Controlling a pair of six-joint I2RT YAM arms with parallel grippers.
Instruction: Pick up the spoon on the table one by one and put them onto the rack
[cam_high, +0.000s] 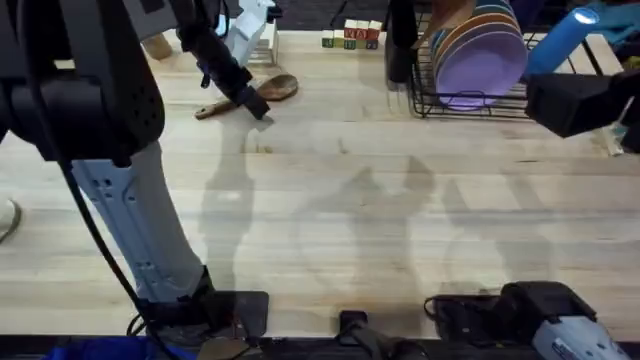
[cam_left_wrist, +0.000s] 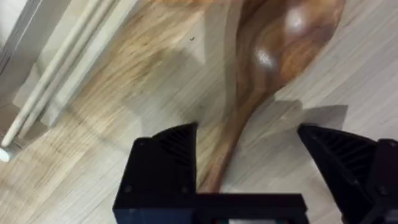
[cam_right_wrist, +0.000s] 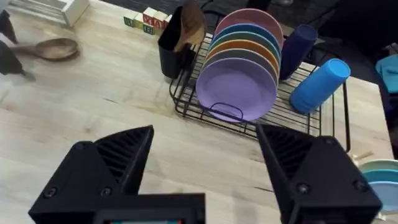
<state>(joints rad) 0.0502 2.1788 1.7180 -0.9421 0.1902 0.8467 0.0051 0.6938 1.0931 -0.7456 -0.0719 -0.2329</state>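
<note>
Spoon (cam_left_wrist: 273, 56) lies between open left fingers (cam_left_wrist: 168, 162); another stands in rack (cam_right_wrist: 186, 28).

Glossy polished wooden spoon (cam_left_wrist: 283, 46), matt pale wood table (cam_high: 400, 220), black wire rack (cam_right_wrist: 205, 102)

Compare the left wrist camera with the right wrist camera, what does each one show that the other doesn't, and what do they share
Left wrist alone: a close look at the left gripper, jaws open on either side of the spoon's handle, and pale wooden rods beside it.

Right wrist alone: the open right gripper above bare table, the rack with coloured plates, its black utensil cup holding a wooden spoon bowl, a blue cup and small lettered blocks.

Both: the spoon lying on the table, and the light wooden table.
</note>
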